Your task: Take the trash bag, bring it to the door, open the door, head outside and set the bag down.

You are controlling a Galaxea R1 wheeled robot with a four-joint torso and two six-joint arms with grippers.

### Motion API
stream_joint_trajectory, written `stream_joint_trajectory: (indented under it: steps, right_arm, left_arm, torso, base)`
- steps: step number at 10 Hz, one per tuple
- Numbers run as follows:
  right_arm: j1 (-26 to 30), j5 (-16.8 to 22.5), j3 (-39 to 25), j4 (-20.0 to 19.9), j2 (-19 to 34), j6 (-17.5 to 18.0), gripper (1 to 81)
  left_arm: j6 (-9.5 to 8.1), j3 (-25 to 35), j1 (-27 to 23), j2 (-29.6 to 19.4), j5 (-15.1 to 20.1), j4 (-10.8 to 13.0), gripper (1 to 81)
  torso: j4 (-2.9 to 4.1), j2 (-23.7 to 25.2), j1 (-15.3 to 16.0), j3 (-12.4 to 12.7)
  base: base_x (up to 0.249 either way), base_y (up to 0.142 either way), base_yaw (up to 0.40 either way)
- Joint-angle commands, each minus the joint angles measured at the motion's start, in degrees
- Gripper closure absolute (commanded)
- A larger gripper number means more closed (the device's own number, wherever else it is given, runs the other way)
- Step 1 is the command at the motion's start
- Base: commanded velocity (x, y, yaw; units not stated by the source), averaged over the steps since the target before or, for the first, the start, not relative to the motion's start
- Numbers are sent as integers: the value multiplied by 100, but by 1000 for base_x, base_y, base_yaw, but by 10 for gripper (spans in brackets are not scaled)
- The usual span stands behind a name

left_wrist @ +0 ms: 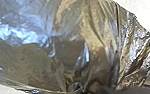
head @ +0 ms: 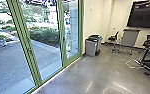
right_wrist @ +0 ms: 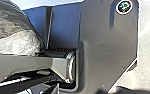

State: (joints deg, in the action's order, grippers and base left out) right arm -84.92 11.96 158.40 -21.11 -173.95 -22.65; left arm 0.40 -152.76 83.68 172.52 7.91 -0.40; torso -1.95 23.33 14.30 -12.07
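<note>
I had the trash bag (left_wrist: 66, 50) close in front of the left wrist camera, its film bunched into a gather, and the right wrist view put it beside the robot's own body. I couldn't tell whether the jaws on either arm were open or closed. The green-framed doors (head: 25, 45) looked shut. My worry was the loose plastic: driving too near a frame could have snagged and torn it, and a weak grip could have dropped it.
</note>
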Motion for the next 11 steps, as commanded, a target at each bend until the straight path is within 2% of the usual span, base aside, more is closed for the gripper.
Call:
stream_joint_trajectory:
  steps: [1,4,11]
  right_arm:
    - [268,439,5,20,-2,-11,10]
    - [260,377,-4,28,-2,-11,10]
    - [234,377,-3,28,-11,-11,10]
  left_arm:
    - [48,27,-242,-7,387,31,811]
    - [48,27,-242,-7,387,31,811]
    - [48,27,-242,-7,387,31,811]
  torso:
    - [0,0,0,0]
    - [0,0,0,0]
    - [0,0,-2,0]
  base:
    - [124,0,0]
    - [124,0,0]
    - [124,-73,0]
